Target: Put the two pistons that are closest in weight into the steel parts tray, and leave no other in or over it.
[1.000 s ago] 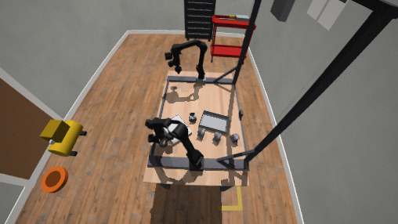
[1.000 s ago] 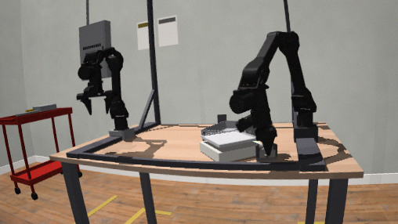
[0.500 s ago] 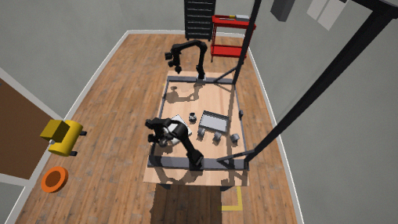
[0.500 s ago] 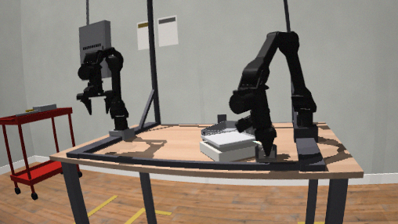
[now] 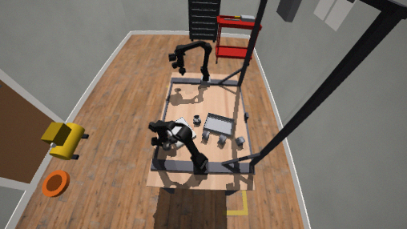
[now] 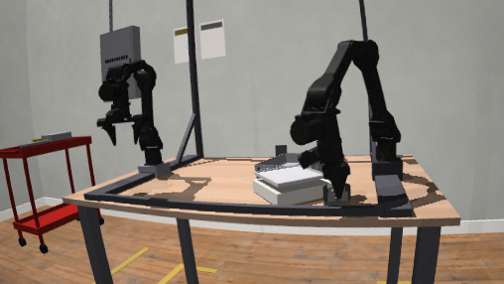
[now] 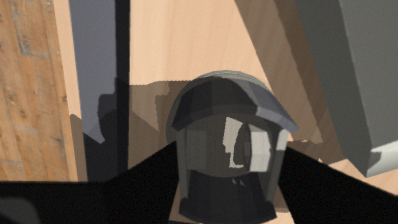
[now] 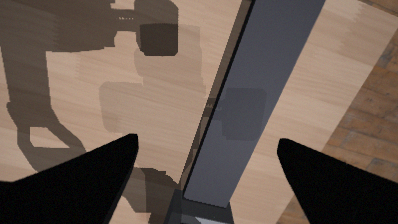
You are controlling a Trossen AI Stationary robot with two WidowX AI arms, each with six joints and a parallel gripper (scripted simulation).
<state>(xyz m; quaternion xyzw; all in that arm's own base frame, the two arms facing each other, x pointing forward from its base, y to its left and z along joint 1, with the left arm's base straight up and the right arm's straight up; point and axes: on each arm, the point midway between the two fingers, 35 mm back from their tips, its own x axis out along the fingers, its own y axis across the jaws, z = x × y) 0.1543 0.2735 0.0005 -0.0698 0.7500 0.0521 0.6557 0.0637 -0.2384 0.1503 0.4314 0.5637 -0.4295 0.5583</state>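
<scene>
Beside the white scale (image 6: 282, 191), at its outer side, the left gripper (image 5: 166, 144) (image 6: 339, 196) (image 7: 226, 149) is closed on a piston (image 5: 167, 146) (image 6: 329, 195) (image 7: 220, 95), a finger against each flank. The piston looks to be down on the desk (image 5: 216, 102) (image 6: 228, 174) (image 7: 175, 40) (image 8: 75, 72) or barely off it; I cannot tell which. The right gripper (image 5: 179, 69) (image 6: 125, 142) (image 8: 208, 143) stands wide apart over the far end, holding nothing.

Nothing lies in the steel tray (image 5: 219, 125) yet. One piston (image 5: 196, 119) sits between scale and tray, and three more, a first (image 5: 205, 135), a second (image 5: 222, 139) and a third (image 5: 239, 141), lie along the tray's near side.

The costliest mistake would be choosing by eye: the pistons look much alike, no weight can be read in these views, and a muddled tally would put the wrong pair in. The held piston's curved wall could roll in the fingers if the grip is off centre, and a low sideways swing could clip the scale's edge. On the way to the tray, the arm could knock the piston standing in between; a careless release near the rim could tip one across it.

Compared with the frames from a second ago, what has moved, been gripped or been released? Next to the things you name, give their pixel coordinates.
Nothing visibly changed. The left claw (image 5: 167, 146) (image 6: 339, 197) (image 7: 226, 149) stays closed around a gray metal piston (image 7: 217, 95), beside the white box-shaped scale (image 6: 288, 193) (image 7: 350, 75). The right claw (image 5: 182, 72) (image 6: 125, 143) (image 8: 208, 143) stays open and raised; the gray steel tray (image 5: 219, 124) and the pistons near it (image 5: 196, 119) (image 5: 205, 135) (image 5: 222, 139) (image 5: 239, 141) keep their places.
</scene>
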